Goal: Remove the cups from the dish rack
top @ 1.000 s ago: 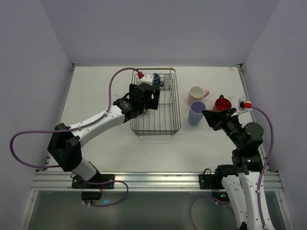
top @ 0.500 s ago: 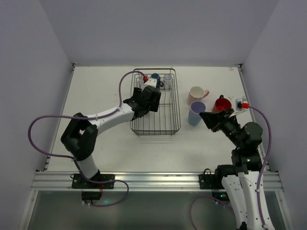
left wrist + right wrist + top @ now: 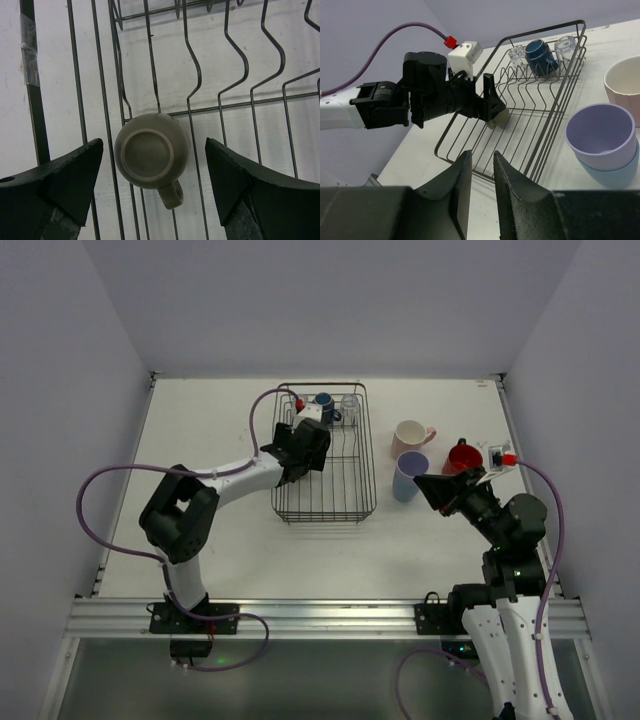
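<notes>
The dish rack (image 3: 366,483) is a dark wire basket at the table's middle. My left gripper (image 3: 320,452) reaches into its left half, jaws open on either side of an upside-down olive-green cup (image 3: 151,157), not touching it. That cup (image 3: 499,118) shows at the fingertips in the right wrist view. A dark blue cup (image 3: 325,404) and clear glasses (image 3: 349,402) stand at the rack's far end. A pink mug (image 3: 409,437), a lavender cup (image 3: 410,472) nested in a light blue one (image 3: 610,169) and a red cup (image 3: 463,456) stand right of the rack. My right gripper (image 3: 424,483) hovers beside them, narrowly open and empty.
The rack's upright prongs (image 3: 235,65) rise just beyond the olive cup. The left arm's purple cable (image 3: 262,410) arches over the rack's far left corner. Walls close in the table on three sides.
The left arm's elbow has folded back toward its base while its gripper stayed over the rack's left side, jaws narrowing a little. The right arm has barely moved.
</notes>
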Robot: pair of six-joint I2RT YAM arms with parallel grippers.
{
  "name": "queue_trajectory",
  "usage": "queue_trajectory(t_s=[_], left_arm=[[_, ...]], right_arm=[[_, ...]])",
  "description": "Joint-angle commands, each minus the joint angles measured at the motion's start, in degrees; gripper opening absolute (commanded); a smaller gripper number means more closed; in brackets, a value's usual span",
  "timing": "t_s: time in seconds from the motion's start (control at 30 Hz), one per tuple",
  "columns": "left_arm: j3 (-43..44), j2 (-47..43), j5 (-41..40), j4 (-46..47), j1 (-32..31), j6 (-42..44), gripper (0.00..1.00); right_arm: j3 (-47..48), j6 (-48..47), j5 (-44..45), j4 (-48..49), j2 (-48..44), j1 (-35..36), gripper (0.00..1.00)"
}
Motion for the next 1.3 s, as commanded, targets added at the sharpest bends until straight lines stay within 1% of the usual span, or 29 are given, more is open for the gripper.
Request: queue_trajectory(t_s=[0.0, 0.27, 0.37, 0.43, 0.53, 0.63, 0.67, 0.7, 0.73, 0.87, 0.9, 0.97, 1.0, 1.07, 1.1, 1.17, 1.2, 1.27], left_arm=[[-0.2, 0.7, -1.8, 3.8, 0.9, 0.3, 0.87], [-1.5, 2.5, 1.1, 4.8, 1.5, -0.8, 0.87], [-1.8, 2.9, 1.8, 4.9, 1.5, -1.5, 0.83], [-2.1, 2.9, 2.2, 5.0, 1.4, -1.6, 0.82], [-2.4, 3.2, 2.5, 5.0, 1.5, -1.7, 0.77], [-2.6, 3.2, 2.9, 5.3, 1.4, -1.7, 0.65], [-2.7, 3.2, 2.9, 5.3, 1.4, -1.7, 0.57], [-2.9, 2.9, 2.9, 5.5, 1.4, -1.7, 0.52], [-3.0, 2.2, 3.2, 5.6, 1.4, -1.7, 0.46], [-3.3, -1.1, 4.2, 6.0, 1.1, -1.4, 0.33], [-3.5, -2.0, 5.0, 6.2, 0.9, -1.4, 0.31], [-4.0, -4.9, 6.0, 6.6, 0.4, -1.3, 0.27], [-4.4, -6.1, 7.3, 6.9, 0.1, -1.2, 0.26], [-5.5, -9.6, 9.1, 8.0, -0.7, -1.6, 0.24], [-6.1, -11.9, 11.4, 9.1, -0.8, -2.0, 0.23], [-8.3, -14.4, 14.6, 10.1, -0.9, -4.0, 0.2], [-9.3, -16.9, 17.9, 12.8, -0.9, -4.9, 0.19], [-12.7, -19.6, 21.8, 15.2, -0.9, -7.5, 0.17]], right_arm=[[0.2, -0.1, -2.1, 1.6, 0.9, 0.2, 0.27], [0.2, 0.2, -2.3, 1.6, 0.8, 0.2, 0.28], [0.3, 0.3, -2.4, 1.5, 1.0, 0.2, 0.28], [0.4, 0.3, -2.4, 1.6, 1.0, 0.2, 0.28], [0.3, 0.5, -2.3, 1.7, 1.0, 0.2, 0.28], [0.3, 0.6, -2.2, 1.7, 1.1, 0.2, 0.28], [0.3, 0.6, -2.2, 1.7, 1.0, 0.2, 0.28], [0.3, 0.7, -2.2, 1.7, 1.2, 0.2, 0.28], [0.5, 0.7, -2.4, 1.7, 1.1, 0.2, 0.28], [0.9, 1.1, -2.6, 1.5, 1.2, 0.2, 0.29], [1.0, 1.3, -2.7, 1.4, 1.2, 0.2, 0.3], [1.4, 1.7, -3.2, 1.5, 1.1, 0.2, 0.36], [1.5, 2.3, -3.5, 1.6, 1.1, 0.2, 0.45], [1.6, 3.1, -4.9, 2.0, 1.3, 0.2, 0.53], [1.5, 3.8, -5.3, 2.5, 1.7, 0.2, 0.6], [1.0, 4.6, -6.0, 3.6, 2.2, 0.2, 0.64], [0.8, 5.6, -6.9, 4.1, 2.5, 0.3, 0.66], [-0.2, 7.0, -8.1, 5.6, 3.3, 0.5, 0.69]])
